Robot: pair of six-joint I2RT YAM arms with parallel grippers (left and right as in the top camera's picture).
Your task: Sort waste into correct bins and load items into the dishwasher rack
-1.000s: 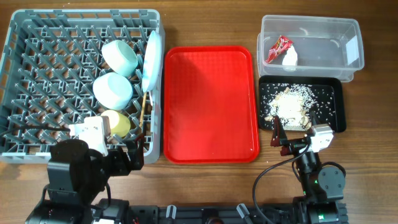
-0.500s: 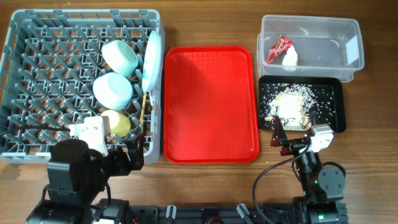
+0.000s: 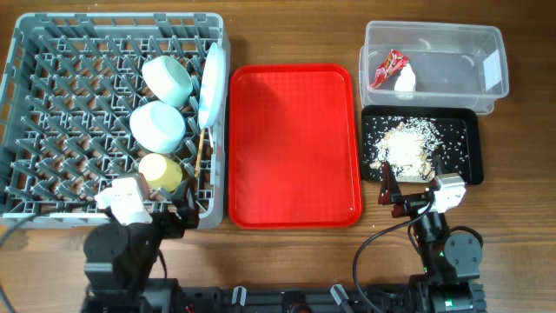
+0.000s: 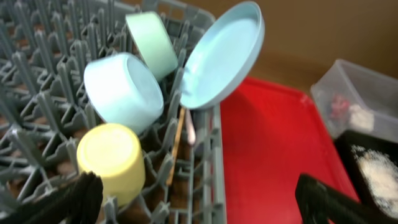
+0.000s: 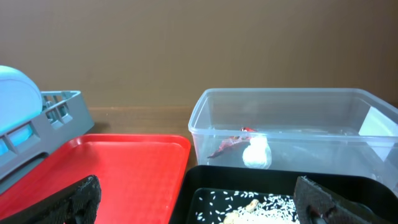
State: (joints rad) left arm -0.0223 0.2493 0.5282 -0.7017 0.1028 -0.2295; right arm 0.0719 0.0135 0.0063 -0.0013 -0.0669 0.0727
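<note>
The grey dishwasher rack [image 3: 52, 104] holds two mint bowls [image 3: 167, 78] [image 3: 157, 126], a yellow cup [image 3: 162, 172], an upright mint plate [image 3: 210, 85] and chopsticks [image 3: 201, 152]. The left wrist view shows the cup [image 4: 112, 158], a bowl [image 4: 121, 90], the plate [image 4: 224, 56] and a chopstick [image 4: 177, 146]. No fork is visible. The clear tub [image 3: 486, 52] holds the red wrapper [image 3: 388, 68] and white scrap [image 3: 405, 81]. The black tray [image 3: 469, 130] holds rice scraps [image 3: 404, 146]. My left gripper [image 4: 199, 205] is open and empty at the rack's front right corner. My right gripper [image 5: 199, 205] is open and empty before the black tray.
An empty red serving tray [image 3: 295, 143] lies between the rack and the bins. In the right wrist view the tub [image 5: 286, 124] stands behind the black tray [image 5: 205, 180]. Bare wooden table runs along the front edge.
My left arm has lowered a little. The right arm has not moved.
</note>
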